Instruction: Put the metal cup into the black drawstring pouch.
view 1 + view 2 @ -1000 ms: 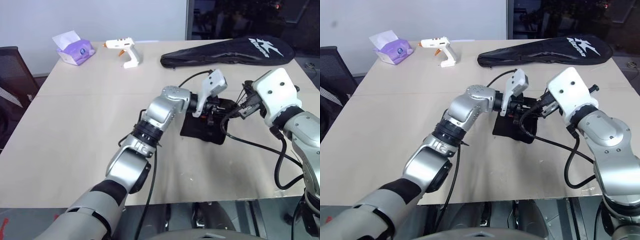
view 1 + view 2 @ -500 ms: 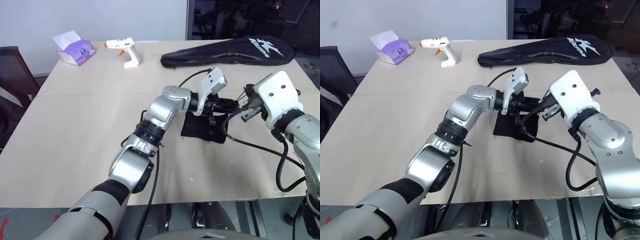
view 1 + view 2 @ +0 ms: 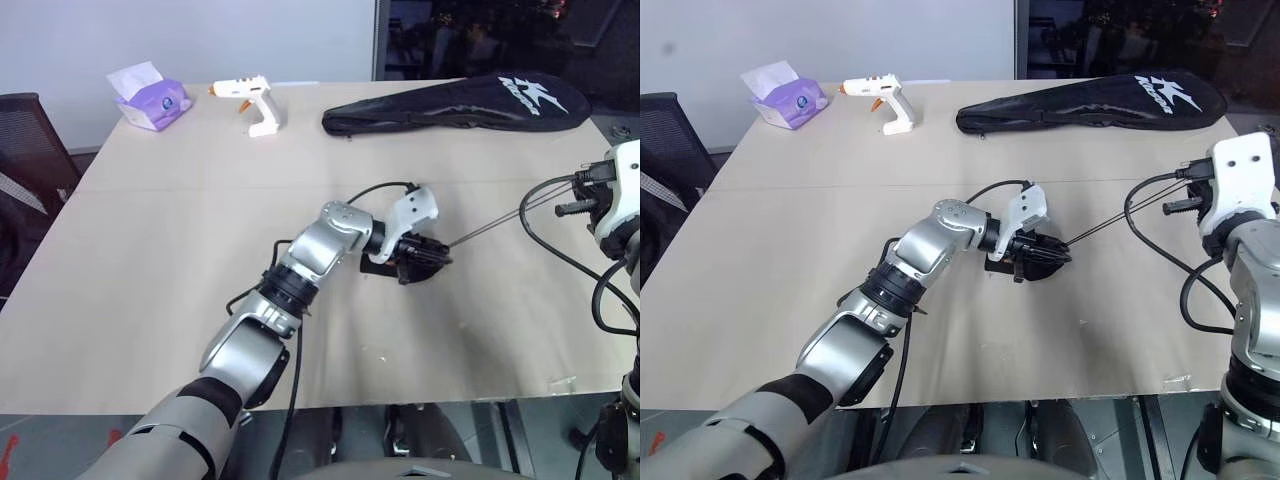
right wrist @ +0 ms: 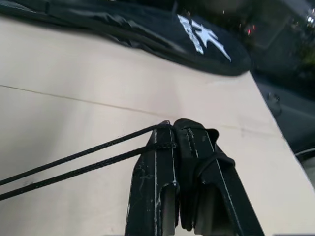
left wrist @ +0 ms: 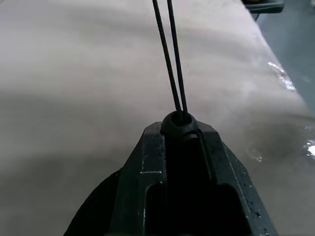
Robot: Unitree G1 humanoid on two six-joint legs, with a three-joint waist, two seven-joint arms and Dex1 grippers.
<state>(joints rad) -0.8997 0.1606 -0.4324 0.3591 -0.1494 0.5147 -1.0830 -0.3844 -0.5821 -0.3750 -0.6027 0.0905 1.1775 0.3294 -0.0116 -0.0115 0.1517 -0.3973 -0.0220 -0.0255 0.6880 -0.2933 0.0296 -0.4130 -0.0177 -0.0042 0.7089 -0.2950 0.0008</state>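
The black drawstring pouch (image 3: 1034, 268) lies bunched on the table's middle, mostly covered by my left gripper (image 3: 436, 258). That gripper is shut on the pouch's round toggle (image 5: 179, 125) at the mouth. Two thin strands of black cord (image 3: 500, 217) run taut from the toggle to the right, up to my right gripper (image 4: 173, 129), which is shut on them above the table's right side. The metal cup is hidden.
A long black racket bag (image 3: 455, 105) with a white logo lies along the far edge. A white glue gun (image 3: 250, 100) and a purple tissue pack (image 3: 148, 100) sit at the far left. A dark chair (image 3: 30, 140) stands beside the table's left edge.
My right gripper has swung away to the right, drawing the cord out taut. My left gripper has sunk toward the table with the pouch, which now looks bunched smaller.
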